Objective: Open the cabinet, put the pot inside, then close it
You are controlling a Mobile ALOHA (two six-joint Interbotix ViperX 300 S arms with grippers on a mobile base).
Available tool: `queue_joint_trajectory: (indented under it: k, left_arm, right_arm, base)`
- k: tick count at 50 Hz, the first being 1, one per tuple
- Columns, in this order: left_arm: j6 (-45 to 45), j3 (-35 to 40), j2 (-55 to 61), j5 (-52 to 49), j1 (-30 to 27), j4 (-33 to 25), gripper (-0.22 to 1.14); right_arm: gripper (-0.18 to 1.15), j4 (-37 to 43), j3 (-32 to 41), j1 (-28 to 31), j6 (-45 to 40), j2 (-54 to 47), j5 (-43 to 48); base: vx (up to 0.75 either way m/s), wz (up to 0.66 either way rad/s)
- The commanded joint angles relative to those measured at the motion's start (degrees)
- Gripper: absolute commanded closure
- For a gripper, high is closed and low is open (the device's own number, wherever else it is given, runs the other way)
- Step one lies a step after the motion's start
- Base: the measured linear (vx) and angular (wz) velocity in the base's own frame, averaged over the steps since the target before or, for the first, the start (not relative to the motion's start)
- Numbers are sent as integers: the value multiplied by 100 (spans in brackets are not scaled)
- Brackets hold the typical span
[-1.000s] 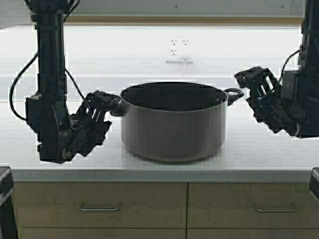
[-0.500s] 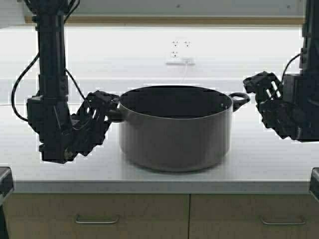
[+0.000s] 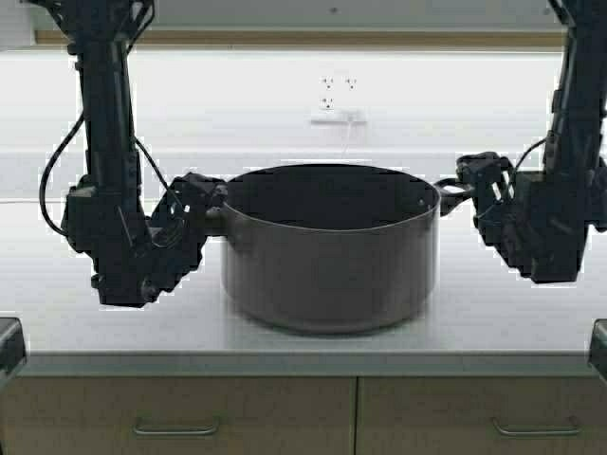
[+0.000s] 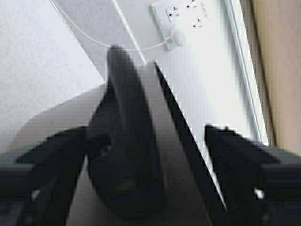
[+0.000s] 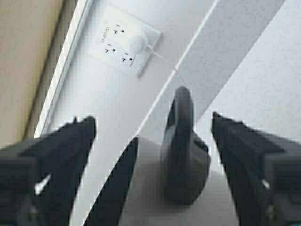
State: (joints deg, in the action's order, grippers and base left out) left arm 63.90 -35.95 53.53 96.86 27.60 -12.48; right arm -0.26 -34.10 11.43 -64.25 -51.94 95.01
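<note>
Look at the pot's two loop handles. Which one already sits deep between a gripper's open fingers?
The pot's left handle: in the left wrist view it fills the left gripper's gap. The right handle sits farther out between the right gripper's fingers.

— What's behind you there?
— A white wall, a socket plate with a white cord plugged in.
— And below?
— You've got a pale bench over tan drawers.

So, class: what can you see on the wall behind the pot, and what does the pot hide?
Behind the pot a white wall outlet shows, with a white plug and a cord running down. The cord's lower end and the countertop behind the pot are covered.
</note>
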Motion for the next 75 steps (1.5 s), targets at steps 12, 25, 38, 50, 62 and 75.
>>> queue_joint_trajectory:
  k: [12,25,38,50,62,75]
  left_arm:
    - [0,53,-97,44,-35,-378,-11]
    - [35,53,-62,26,-26,-396,-11]
    - [53,-18,-35,26,-26,-396,-11]
    - [44,-26,-26,-62,-26,-413,-1]
    - [26,62,-44,-457,-35,-422,100]
    - [-53,-176,-431,-448,-26,-413,87]
  right_arm:
    - [-6,-167,633,-9,-457,-255,-299]
    - [-6,-281,984,-9,-712,-396,-439]
    - [-6,-387,1784,-44,-905,-589,-967]
    - [18,-457,1811,-53,-1178,-633,-1099]
    - [104,-492,1705,-53,-1195,-554,-1081]
    - [90,-536,1169,-44,-1160,-123,-527]
  base:
    - [2,-1]
    - [1,-1]
    - [0,0]
    - [0,0]
    - [0,0]
    - [0,0]
